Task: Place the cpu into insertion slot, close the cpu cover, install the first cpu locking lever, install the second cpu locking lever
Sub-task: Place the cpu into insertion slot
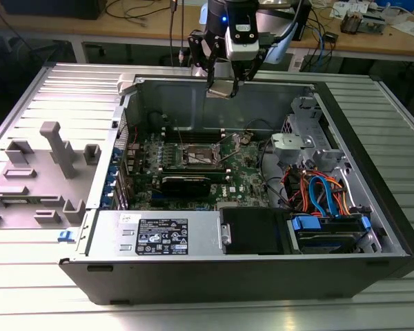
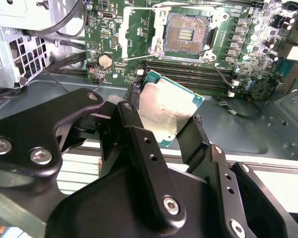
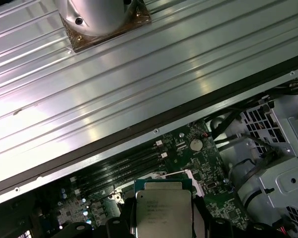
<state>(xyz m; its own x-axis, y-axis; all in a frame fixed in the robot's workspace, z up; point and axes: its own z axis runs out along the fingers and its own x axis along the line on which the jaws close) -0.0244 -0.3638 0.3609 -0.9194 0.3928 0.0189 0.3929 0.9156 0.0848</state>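
Exterior view, upper centre: gripper (image 1: 222,83) pinches the tilted cpu (image 1: 220,89) by its edges, a thin hold that could slip.

You see a silvery-grey, green-edged cpu (image 2: 169,106), a black gripper (image 2: 164,118), and a dark, silver-rimmed insertion slot (image 2: 186,33) on a green circuit board (image 2: 97,34).

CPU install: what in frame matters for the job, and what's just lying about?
Job:
hand, shut on the cpu
insertion slot, empty

Lying about:
grey plastic fixtures, at the exterior view's left
black drive box
orange and blue cables
coin battery
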